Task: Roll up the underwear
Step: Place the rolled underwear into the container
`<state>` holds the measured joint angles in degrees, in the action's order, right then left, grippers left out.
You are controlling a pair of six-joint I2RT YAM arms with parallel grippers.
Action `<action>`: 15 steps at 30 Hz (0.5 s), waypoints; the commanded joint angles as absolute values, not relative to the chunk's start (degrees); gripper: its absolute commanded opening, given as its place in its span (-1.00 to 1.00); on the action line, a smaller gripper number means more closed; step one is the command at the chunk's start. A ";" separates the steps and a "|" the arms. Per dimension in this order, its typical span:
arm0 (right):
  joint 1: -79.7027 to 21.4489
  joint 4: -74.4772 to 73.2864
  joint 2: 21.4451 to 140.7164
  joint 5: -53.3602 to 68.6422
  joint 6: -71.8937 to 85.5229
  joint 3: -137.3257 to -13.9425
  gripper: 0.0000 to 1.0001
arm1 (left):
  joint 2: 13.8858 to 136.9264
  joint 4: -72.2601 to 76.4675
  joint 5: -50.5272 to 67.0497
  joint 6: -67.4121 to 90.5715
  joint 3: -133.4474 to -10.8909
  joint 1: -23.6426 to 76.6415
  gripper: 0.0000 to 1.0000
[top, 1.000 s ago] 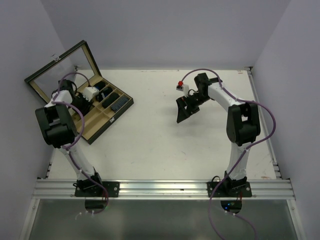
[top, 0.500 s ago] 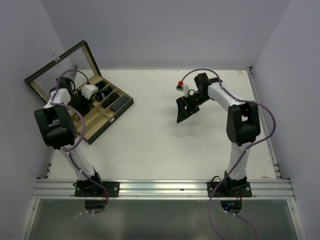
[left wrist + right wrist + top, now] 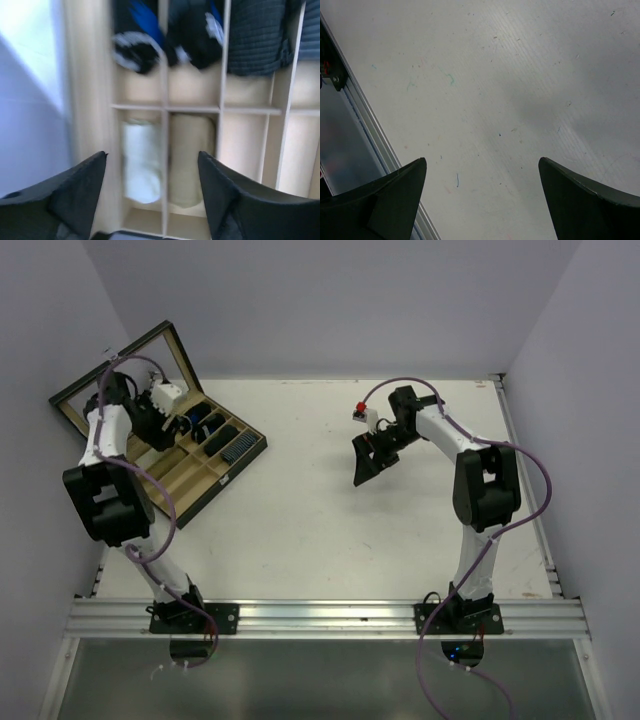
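Observation:
A wooden compartment box stands open at the far left. Dark rolled underwear fills some of its cells. In the left wrist view a white roll and a beige roll lie in adjacent cells, with dark rolls in the row beyond. My left gripper hangs open and empty over the box's back cells, and shows open above the rolls in its wrist view. My right gripper is open and empty above bare table, as its wrist view shows.
The box's glass lid stands up behind the left gripper. A metal rail runs along the table's edge. Purple walls close in the table on three sides. The white table lies between the arms.
My left arm has swung its gripper back and to the left, towards the box's lid. The right arm has not moved.

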<state>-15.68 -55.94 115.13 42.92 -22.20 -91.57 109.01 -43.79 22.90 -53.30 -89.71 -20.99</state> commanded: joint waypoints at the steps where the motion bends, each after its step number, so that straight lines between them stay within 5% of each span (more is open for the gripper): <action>1: -15.38 -56.16 111.54 41.31 -23.82 -92.72 0.97 | 101.87 -41.75 28.20 -50.54 -98.23 -21.36 0.59; 3: -15.38 -56.16 110.22 39.21 -23.99 -93.07 0.97 | 100.73 -43.50 31.28 -49.14 -100.97 -21.01 1.00; 15: -11.26 -45.99 99.24 30.41 -15.31 -85.80 0.97 | 95.36 -35.43 31.64 -24.55 -94.25 6.11 1.00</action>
<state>-12.58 -51.20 102.43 34.26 -20.08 -89.25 94.78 -39.22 29.34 -36.60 -99.22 -1.65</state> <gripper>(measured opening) 0.986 0.997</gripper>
